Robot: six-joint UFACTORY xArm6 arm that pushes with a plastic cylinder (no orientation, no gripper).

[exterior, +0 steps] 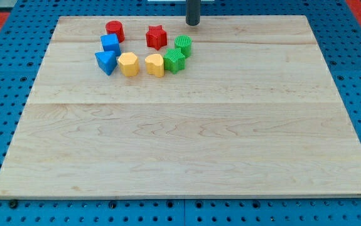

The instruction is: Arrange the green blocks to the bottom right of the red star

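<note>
Blue pegboard surrounds the pale wooden counter (186, 138). Taking the red star (156, 36) as landmark: my tip (193, 24), a bare rod with nothing that opens or shuts, hangs to its upper right, apart. Two green blocks (183, 45) (174, 61) sit touching just right and lower right of it; their pointing and long axes cannot be told. Yellow blocks (154, 64) (129, 64), blue blocks (110, 43) (106, 61) and a red cylinder (115, 30) lie below and left of it.
</note>
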